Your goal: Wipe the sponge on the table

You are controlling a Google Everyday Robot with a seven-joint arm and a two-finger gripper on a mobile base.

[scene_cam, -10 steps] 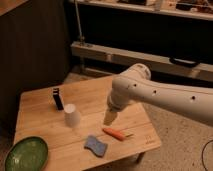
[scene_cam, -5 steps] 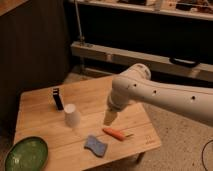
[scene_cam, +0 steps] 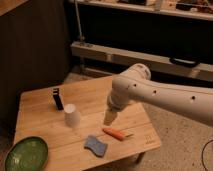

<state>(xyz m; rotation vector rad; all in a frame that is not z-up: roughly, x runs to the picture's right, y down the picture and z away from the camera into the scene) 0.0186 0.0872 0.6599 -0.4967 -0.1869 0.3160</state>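
The blue sponge (scene_cam: 95, 145) lies flat on the light wooden table (scene_cam: 40, 117), near its front edge and right of centre. My gripper (scene_cam: 109, 118) hangs at the end of the white arm, pointing down over the middle of the table. It sits above and slightly right of the sponge, apart from it. The jaws are open and hold nothing.
An orange carrot-like stick (scene_cam: 117, 133) lies just right of the sponge, below the gripper. A white cup (scene_cam: 72, 115) stands left of the gripper, with a small black upright object (scene_cam: 58, 99) behind it. A green plate (scene_cam: 25, 154) rests at the front left corner.
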